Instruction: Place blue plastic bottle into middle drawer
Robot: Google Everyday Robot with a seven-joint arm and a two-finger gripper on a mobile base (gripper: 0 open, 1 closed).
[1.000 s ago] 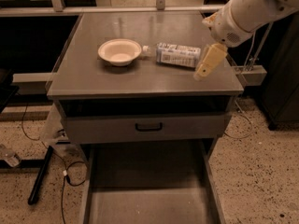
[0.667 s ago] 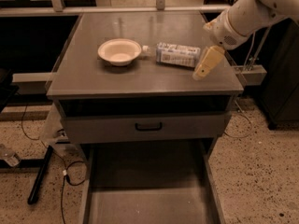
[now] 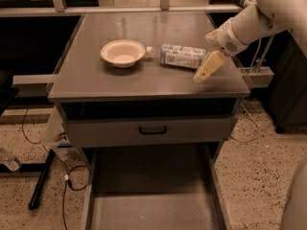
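The blue plastic bottle (image 3: 180,55) lies on its side on the cabinet top (image 3: 144,80), with its white cap pointing left toward the cream bowl (image 3: 123,52). My gripper (image 3: 203,73) hangs just right of the bottle's base, slightly above the top and pointing down-left, and holds nothing. The middle drawer (image 3: 148,200) is pulled out below, its grey floor bare.
A shut drawer front with a black handle (image 3: 152,130) sits above the open drawer. Cables and a black bar (image 3: 41,181) lie on the speckled floor at the left. A dark cabinet (image 3: 288,95) stands at the right.
My gripper has shifted slightly left and down toward the bottle's base. The bottle and bowl have not moved.
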